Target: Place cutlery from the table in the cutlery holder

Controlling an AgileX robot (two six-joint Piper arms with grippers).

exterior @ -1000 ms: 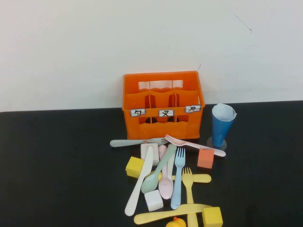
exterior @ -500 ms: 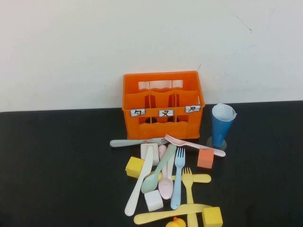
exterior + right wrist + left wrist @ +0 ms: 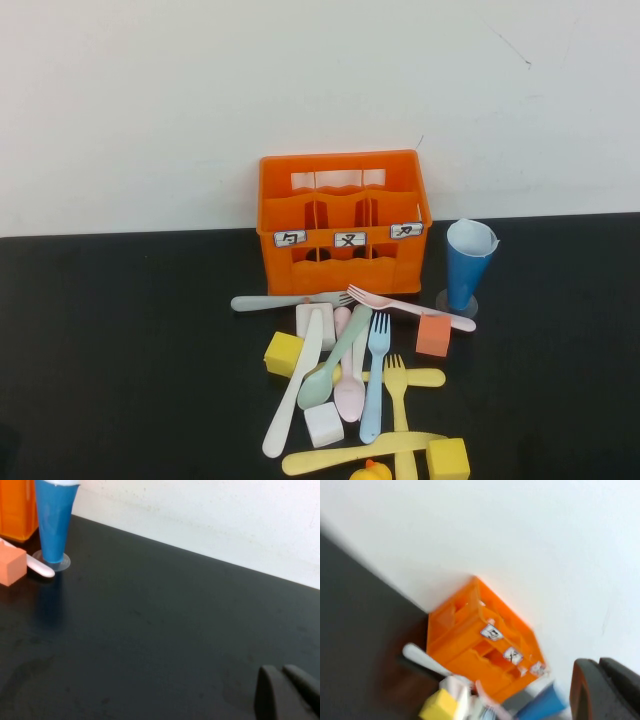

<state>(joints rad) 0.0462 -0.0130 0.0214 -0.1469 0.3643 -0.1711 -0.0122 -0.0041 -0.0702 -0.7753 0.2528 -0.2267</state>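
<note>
The orange cutlery holder [image 3: 345, 220] stands on the black table [image 3: 120, 340] at the back, its compartments empty as far as I see. In front of it lies a pile of cutlery: a white knife [image 3: 295, 385], a mint spoon [image 3: 335, 358], a pink spoon [image 3: 350, 385], a blue fork [image 3: 376, 380], a yellow fork [image 3: 400, 410], a yellow knife [image 3: 350, 455], a pink fork [image 3: 410, 307] and a pale knife [image 3: 285, 301]. Neither gripper shows in the high view. My left gripper [image 3: 599, 664] is shut and empty, raised left of the holder [image 3: 480, 640]. My right gripper [image 3: 281, 671] is shut and empty, well above bare table.
A blue conical cup [image 3: 468, 265] stands right of the holder, also in the right wrist view [image 3: 55, 520]. Among the cutlery lie yellow cubes [image 3: 284, 353], white cubes [image 3: 324, 425] and an orange cube [image 3: 434, 335]. A yellow duck [image 3: 370, 472] sits at the front edge.
</note>
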